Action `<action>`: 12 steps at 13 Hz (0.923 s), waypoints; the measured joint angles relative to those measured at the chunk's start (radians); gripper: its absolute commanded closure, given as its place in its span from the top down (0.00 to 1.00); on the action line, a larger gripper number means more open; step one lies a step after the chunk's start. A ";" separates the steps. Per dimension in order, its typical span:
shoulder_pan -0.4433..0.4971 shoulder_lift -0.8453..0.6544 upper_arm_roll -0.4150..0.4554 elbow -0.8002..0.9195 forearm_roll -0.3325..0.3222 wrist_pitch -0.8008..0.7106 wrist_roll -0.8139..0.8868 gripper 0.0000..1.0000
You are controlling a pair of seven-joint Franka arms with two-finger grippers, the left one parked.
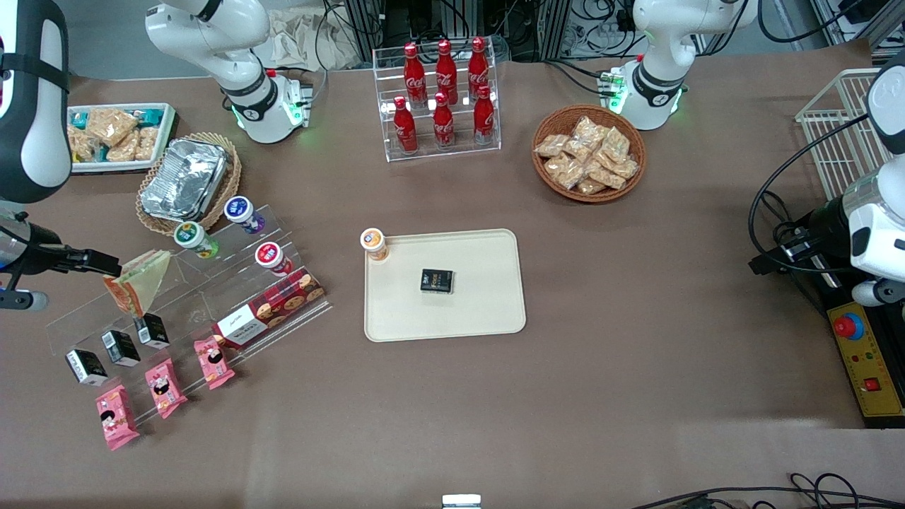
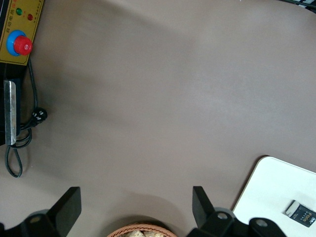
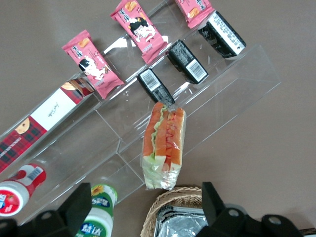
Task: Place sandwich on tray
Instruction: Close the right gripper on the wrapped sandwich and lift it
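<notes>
While my gripper (image 1: 113,265) hangs high above the clear stepped rack (image 1: 198,304) at the working arm's end of the table, I see its fingers (image 3: 81,205) spread apart, clamping nothing. The wrist view shows the sandwich (image 3: 164,145) lying beyond them with its orange and green edge up; the front view shows its pale face (image 1: 141,281) on the rack's upper step. The tray (image 1: 488,311) sits mid-table, well apart, holding a small black box (image 1: 437,281) and a capped cup (image 1: 373,243) at one corner, the rest bare.
</notes>
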 measured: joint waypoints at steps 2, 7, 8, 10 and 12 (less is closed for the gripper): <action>-0.004 -0.002 0.000 -0.057 0.000 0.064 0.000 0.98; -0.010 -0.007 0.000 -0.157 0.000 0.170 0.001 0.98; -0.017 -0.008 0.000 -0.168 0.000 0.185 0.001 0.98; -0.032 -0.007 0.000 -0.209 0.000 0.248 0.001 0.96; -0.038 -0.007 0.000 -0.251 0.000 0.294 0.001 0.92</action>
